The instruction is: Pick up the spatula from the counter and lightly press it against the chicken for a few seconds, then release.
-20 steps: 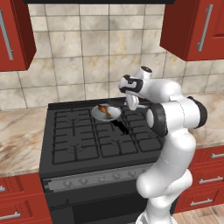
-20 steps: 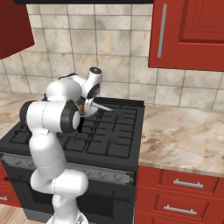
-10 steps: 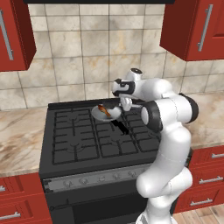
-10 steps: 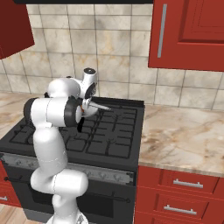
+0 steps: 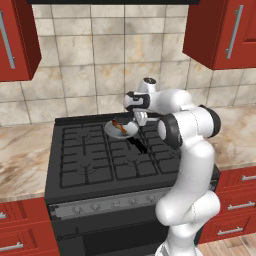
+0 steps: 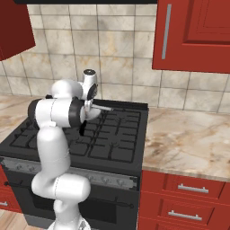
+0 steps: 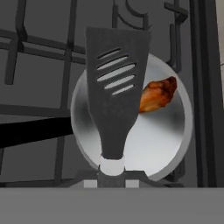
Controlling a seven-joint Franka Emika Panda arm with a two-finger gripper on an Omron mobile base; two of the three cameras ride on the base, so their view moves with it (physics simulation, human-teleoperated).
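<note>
Spatula (image 7: pixel 114 100), likely stiff and light, is being clamped at its handle end by the gripper (image 7: pixel 112 183), blade hanging beside the soft chicken (image 7: pixel 158 94) in the pan (image 7: pixel 173 135).

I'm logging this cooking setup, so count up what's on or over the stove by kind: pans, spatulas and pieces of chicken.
round silver frying pan with a black handle: 1
dark grey slotted spatula: 1
browned chicken piece: 1
Total: 3
</note>
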